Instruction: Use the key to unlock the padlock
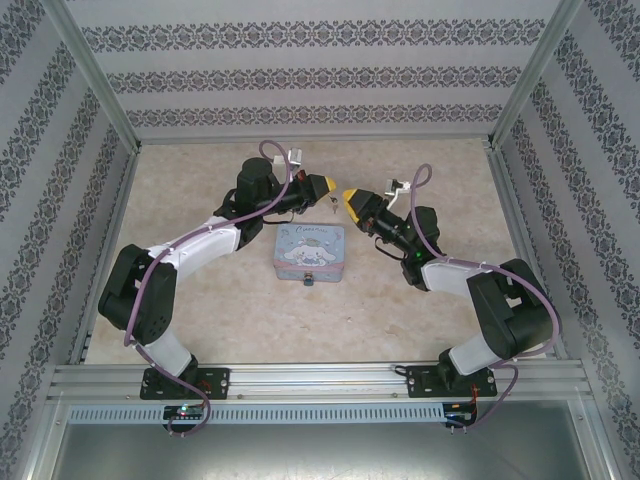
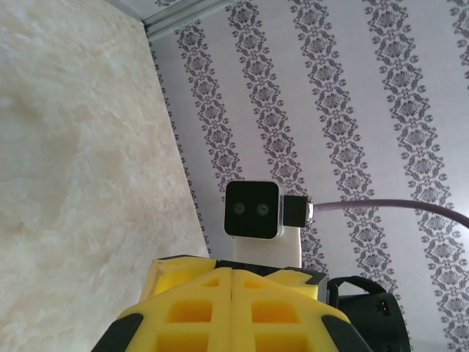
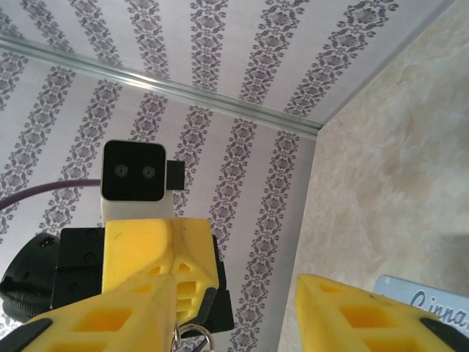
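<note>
In the right wrist view a small metal ring (image 3: 192,336) hangs just under the tip of the left gripper (image 3: 173,246), beside the left finger of the right gripper (image 3: 236,286). The bottom edge cuts the ring, and what hangs on it is out of frame. Past the right finger the tin box (image 3: 429,302) shows one corner, its lettering cut short.

In the left wrist view the left gripper's pressed-together fingers run off the bottom edge and partly cover the right gripper beyond them. Whether anything sits in their seam cannot be told.

From above, the padlock (image 1: 308,282) is a dark speck at the tin's near side, nearer the arm bases than either gripper, too small to read.
</note>
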You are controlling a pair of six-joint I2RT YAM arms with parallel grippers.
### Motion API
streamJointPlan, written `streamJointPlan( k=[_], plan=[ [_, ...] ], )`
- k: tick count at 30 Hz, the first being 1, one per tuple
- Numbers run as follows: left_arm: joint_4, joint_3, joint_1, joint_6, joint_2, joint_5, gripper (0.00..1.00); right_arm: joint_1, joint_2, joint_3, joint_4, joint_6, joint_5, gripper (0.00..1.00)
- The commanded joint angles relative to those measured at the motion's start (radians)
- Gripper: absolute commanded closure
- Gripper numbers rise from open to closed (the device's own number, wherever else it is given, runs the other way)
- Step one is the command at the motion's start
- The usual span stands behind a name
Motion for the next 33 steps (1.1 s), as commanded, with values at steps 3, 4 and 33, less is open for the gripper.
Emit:
streamJointPlan(
  k=[3,4,33],
  plan=[
    [-0.013,0.032,0.012,0.031,0.0,0.072,1.0,0.018,0.011,0.039,0.052,-0.05,-0.045,0.57],
    [-0.01,0.031,0.013,0.028,0.002,0.074,1.0,0.019,0.013,0.041,0.053,-0.049,-0.046,0.58],
    [0.018,0.023,0.013,0.001,0.024,0.045,1.0,0.05,0.03,-0.003,0.148,-0.008,-0.035,0.66]
  ],
)
